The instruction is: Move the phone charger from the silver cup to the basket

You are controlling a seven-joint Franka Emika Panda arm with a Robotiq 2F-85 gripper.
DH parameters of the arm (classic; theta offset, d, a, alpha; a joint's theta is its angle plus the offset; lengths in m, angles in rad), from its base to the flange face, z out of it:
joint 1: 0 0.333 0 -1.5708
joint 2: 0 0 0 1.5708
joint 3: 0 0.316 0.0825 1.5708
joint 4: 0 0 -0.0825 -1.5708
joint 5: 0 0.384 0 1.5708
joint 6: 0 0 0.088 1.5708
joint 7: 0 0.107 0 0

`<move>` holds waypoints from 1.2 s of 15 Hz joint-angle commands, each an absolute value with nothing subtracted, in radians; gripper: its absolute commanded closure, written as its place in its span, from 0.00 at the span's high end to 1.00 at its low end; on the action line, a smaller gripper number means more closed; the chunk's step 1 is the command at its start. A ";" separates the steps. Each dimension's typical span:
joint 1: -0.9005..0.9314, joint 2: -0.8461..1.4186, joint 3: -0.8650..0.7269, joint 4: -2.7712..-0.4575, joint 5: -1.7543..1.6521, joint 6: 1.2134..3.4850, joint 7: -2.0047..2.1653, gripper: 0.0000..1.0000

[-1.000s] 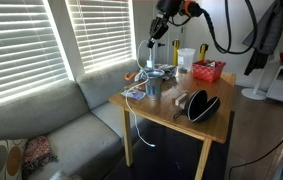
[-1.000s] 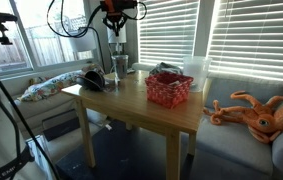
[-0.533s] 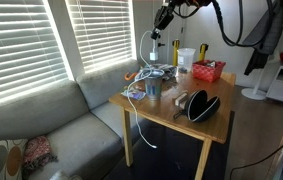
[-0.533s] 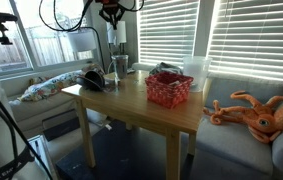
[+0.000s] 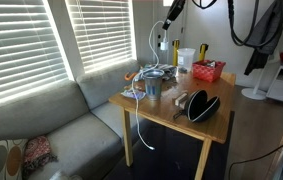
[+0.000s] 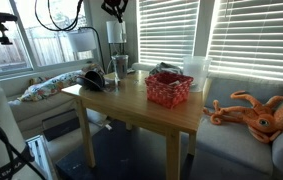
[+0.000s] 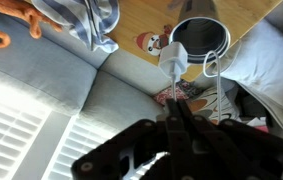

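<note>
My gripper is high above the table, shut on the phone charger, a thin white cable. The cable runs down from the jaws to the silver cup and trails over the table's edge towards the floor. In the wrist view the shut gripper holds the cable, and its white plug end sits at the jaws, with the silver cup far below. The red basket stands at the table's far corner, apart from the cup. Cup, basket and gripper show in both exterior views.
A black rounded pouch lies at the wooden table's near edge. A pale plastic cup stands by the basket. A grey sofa is beside the table, with window blinds behind it. An orange octopus toy lies on the cushions.
My gripper has risen well above the cup, drawing the white cable up with it. The cup, basket and pouch have not moved.
</note>
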State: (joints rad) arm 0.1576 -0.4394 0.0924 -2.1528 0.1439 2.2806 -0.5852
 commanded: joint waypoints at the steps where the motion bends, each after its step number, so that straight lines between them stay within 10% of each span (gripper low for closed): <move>1: 0.132 -0.520 0.080 -2.230 0.055 2.334 -0.438 0.01; 18: -0.083 -0.632 0.055 -2.407 -0.125 2.421 0.005 0.01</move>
